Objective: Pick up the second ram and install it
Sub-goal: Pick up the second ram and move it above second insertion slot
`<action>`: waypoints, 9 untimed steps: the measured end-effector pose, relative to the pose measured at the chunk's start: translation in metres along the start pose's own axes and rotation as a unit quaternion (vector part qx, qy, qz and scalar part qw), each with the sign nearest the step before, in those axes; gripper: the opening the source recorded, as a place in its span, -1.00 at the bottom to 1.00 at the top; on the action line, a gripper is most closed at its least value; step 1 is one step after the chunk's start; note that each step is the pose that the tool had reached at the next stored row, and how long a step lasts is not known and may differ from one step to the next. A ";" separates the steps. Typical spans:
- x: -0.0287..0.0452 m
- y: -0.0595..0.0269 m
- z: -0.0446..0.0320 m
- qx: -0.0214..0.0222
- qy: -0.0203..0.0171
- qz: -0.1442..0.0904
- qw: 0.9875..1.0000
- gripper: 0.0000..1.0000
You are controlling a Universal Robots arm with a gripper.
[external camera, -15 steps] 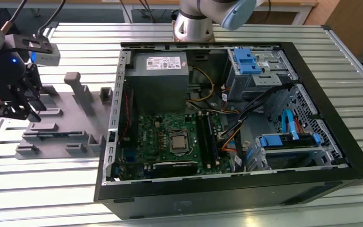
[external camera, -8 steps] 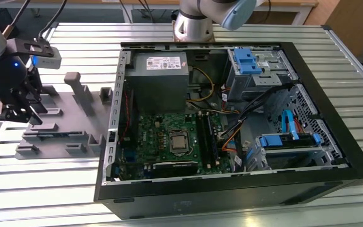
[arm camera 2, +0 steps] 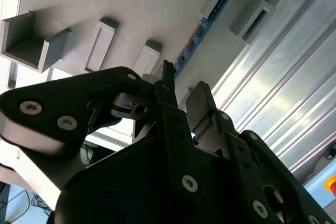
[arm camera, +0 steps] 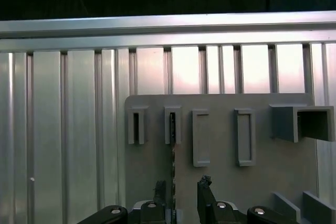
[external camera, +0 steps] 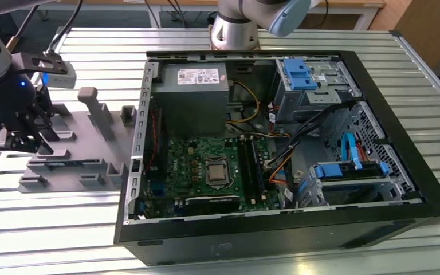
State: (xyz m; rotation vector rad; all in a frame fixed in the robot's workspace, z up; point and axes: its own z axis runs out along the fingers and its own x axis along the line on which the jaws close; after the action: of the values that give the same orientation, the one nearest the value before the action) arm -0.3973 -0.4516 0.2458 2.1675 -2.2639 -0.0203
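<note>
Blue and edge-up, the second ram [arm camera 2: 201, 29] stands in a slot of the grey holder plate [arm camera: 262, 187] on the slatted worktop [arm camera: 68, 129], and I see the fingers [arm camera: 205, 186] of my gripper [arm camera: 181, 186] spread apart either side of its end, not clamped.

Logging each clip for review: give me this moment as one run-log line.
phase: pickup | end effector: open, straddling memory stick | memory stick: on edge in grey holder slot, not lifted
</note>
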 end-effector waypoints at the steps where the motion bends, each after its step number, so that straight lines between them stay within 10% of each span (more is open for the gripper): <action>1: 0.0003 0.0000 0.0010 0.000 0.000 -0.001 1.000 -0.26; 9: 0.0025 -0.0002 0.0091 0.000 0.000 -0.012 1.000 -0.26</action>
State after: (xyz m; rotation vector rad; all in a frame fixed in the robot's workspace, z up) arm -0.3973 -0.4541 0.2367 2.1949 -2.2376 -0.0193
